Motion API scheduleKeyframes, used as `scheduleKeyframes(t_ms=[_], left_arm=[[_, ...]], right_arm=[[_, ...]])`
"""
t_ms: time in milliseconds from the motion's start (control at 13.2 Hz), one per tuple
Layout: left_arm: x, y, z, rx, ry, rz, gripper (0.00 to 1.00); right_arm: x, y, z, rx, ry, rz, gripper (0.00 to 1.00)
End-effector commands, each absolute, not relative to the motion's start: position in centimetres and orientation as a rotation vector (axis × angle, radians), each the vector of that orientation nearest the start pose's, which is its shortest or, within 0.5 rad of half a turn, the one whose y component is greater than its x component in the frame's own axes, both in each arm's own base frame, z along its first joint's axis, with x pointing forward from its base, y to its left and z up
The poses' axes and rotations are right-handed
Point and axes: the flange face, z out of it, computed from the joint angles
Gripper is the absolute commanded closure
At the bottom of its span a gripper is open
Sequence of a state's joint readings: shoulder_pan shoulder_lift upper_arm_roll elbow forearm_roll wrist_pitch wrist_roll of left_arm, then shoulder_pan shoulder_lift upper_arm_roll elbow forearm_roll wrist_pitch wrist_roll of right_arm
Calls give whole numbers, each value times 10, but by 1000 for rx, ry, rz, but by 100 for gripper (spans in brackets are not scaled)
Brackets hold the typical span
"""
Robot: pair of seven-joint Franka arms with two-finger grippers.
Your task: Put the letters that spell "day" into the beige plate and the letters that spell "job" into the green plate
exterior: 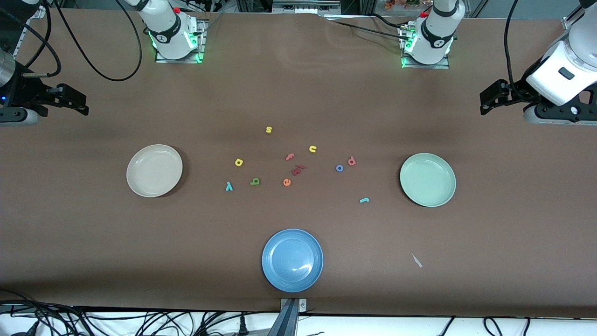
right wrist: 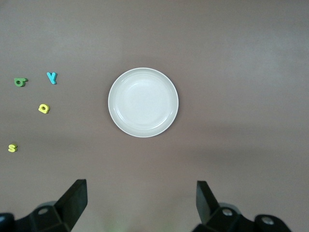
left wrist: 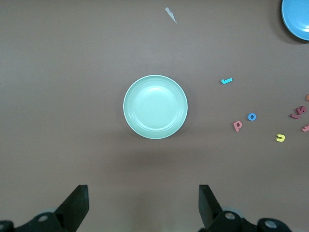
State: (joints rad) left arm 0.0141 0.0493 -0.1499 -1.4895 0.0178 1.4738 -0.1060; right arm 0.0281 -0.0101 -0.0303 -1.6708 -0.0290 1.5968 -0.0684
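From my station I log the following.

Plates: round shallow cream-beige plate toward the right arm's end of the brown table, nothing in it; round shallow pale mint-green plate toward the left arm's end, likewise bare; round blue plate nearest the front camera.

Foam letters between the beige plate and the table's middle: yellow "a", olive-green "b", teal "y".

Foam letters nearer the green plate: blue ring "o" just beside salmon-red "d"; teal hooked "j" nearer the camera.

Left gripper: raised above the table by the green plate, jaws spread wide, holding nothing.

Right gripper: raised above the table by the beige plate, jaws spread wide, holding nothing.
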Motion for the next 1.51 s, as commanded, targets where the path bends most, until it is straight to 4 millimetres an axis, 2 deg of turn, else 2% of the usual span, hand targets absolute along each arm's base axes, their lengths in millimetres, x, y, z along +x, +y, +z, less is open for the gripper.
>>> scheduleKeyframes(t_ms=[0,1436], left_arm=[[553,-73,634,-3144,78,102,0],[550,-67,635,-3139,63,128,0]], right_arm=[[550,-4,589,-3170,-85,111,0],[550,-4,588,-3170,-85,116,0]])
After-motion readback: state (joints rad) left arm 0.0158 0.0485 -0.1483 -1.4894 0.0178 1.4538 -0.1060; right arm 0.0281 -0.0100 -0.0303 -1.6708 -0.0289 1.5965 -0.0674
